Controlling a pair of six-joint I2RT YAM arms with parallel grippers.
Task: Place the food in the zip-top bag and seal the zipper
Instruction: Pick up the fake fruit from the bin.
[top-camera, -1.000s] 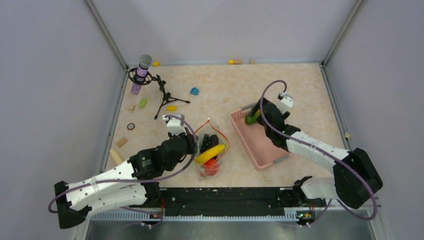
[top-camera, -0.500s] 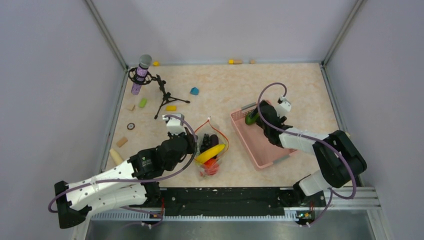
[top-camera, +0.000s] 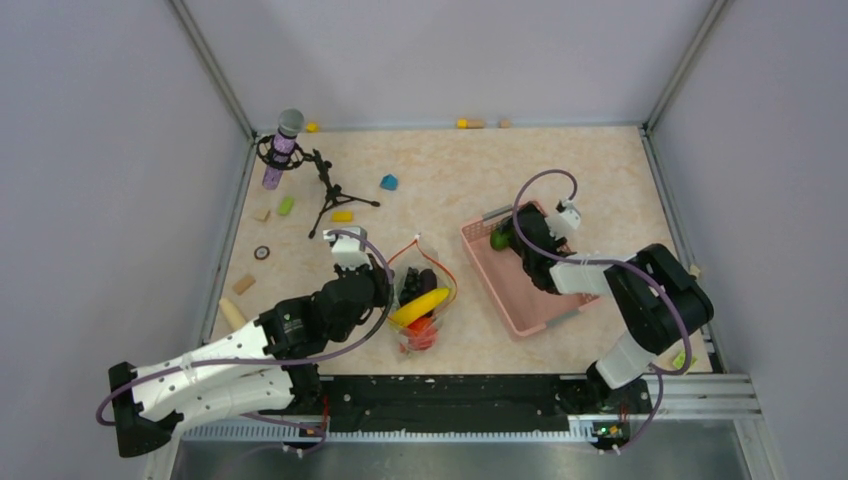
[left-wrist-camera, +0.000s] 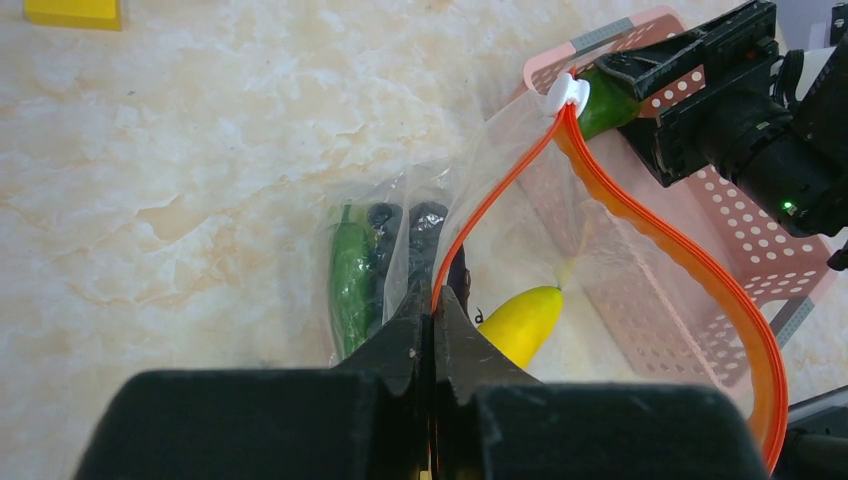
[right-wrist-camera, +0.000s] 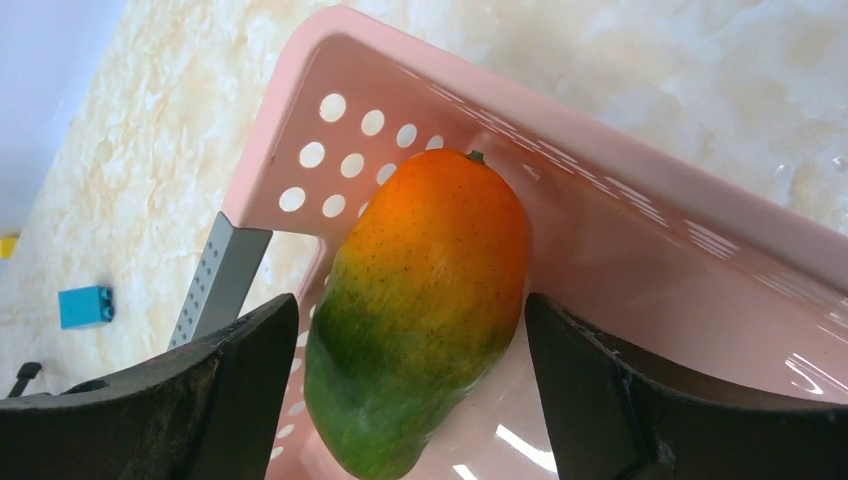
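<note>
The clear zip-top bag (top-camera: 421, 300) lies mid-table with its mouth held up. My left gripper (left-wrist-camera: 433, 318) is shut on the orange-red zipper (left-wrist-camera: 500, 190); the white slider (left-wrist-camera: 566, 95) sits at the far end. Inside the bag are a yellow banana (left-wrist-camera: 520, 322), a green piece (left-wrist-camera: 352, 285) and dark grapes (left-wrist-camera: 385, 235). A green-to-orange mango (right-wrist-camera: 425, 300) lies in the far corner of the pink basket (right-wrist-camera: 620, 230). My right gripper (right-wrist-camera: 410, 305) is open, one finger (right-wrist-camera: 240, 390) on each side of the mango, with a small gap on both sides.
A microphone on a black tripod (top-camera: 290, 150) stands at the back left. Small blocks lie near it: blue (top-camera: 389, 182), yellow (top-camera: 342, 215), green (top-camera: 286, 205). Wooden pieces (top-camera: 243, 285) lie by the left wall. The basket (top-camera: 520, 300) sits just right of the bag.
My right arm has folded in, its elbow swinging nearer to the mango. Its jaws have narrowed a little around the mango. The left arm and the bag have not moved.
</note>
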